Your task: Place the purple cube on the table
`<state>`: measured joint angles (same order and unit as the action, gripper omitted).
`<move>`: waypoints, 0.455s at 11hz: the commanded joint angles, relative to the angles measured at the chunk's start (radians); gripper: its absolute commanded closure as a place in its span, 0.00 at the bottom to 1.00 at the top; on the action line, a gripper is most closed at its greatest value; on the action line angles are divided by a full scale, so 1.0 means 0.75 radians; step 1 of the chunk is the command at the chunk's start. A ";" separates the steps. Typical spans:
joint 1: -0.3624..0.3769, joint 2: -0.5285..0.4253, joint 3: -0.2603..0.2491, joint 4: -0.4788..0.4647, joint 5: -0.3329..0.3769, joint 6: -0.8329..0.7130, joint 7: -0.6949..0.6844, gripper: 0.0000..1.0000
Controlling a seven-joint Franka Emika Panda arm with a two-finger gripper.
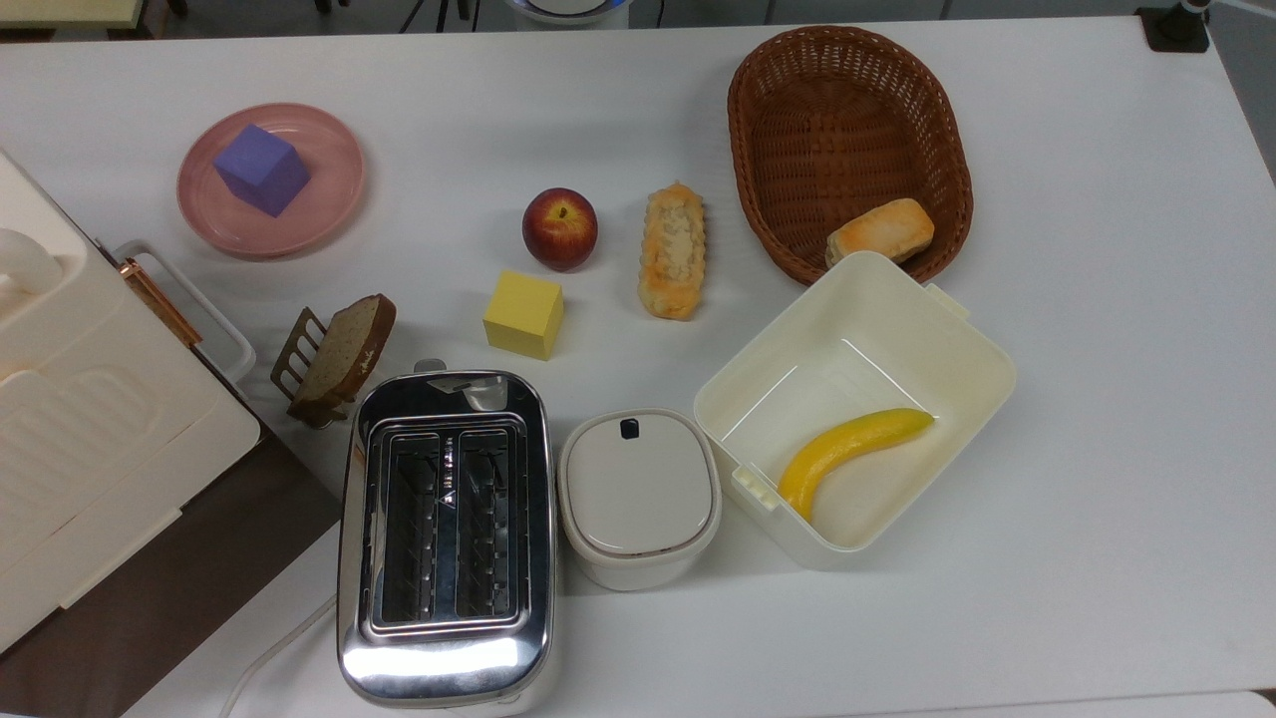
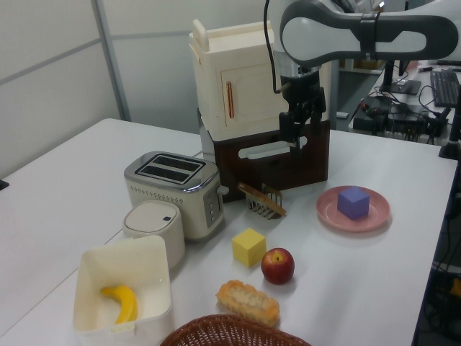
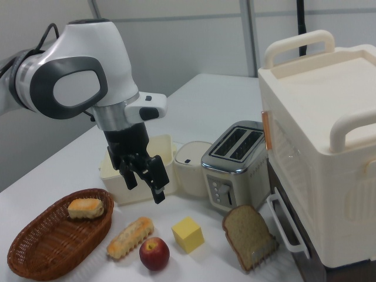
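purple cube (image 1: 262,169) on plate (image 1: 334,189), top view's upper left | apple (image 1: 559,228) just left of long bread (image 1: 673,250), yellow cube (image 1: 523,314) below them | basket (image 1: 788,100) upper right holds roll (image 1: 881,231) | banana (image 1: 847,448) in open box (image 1: 957,349) | toaster (image 1: 444,538) left of lidded pot (image 1: 638,496) | all on table (image 1: 1116,399)

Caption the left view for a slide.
Open two-finger gripper hangs above the white table; small blue-violet cube rests on the round pink plate.
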<state>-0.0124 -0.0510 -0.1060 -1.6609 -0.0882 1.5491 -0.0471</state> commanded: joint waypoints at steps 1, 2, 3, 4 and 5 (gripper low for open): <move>0.012 -0.012 0.016 -0.027 -0.060 -0.004 -0.266 0.00; -0.004 -0.014 0.011 -0.043 -0.050 0.000 -0.378 0.00; -0.008 -0.014 0.010 -0.043 -0.038 -0.004 -0.324 0.00; -0.010 -0.014 0.010 -0.039 -0.034 0.006 -0.198 0.00; -0.010 -0.014 0.010 -0.037 -0.028 0.010 -0.065 0.00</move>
<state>-0.0165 -0.0438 -0.1014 -1.6732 -0.1103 1.5491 -0.2381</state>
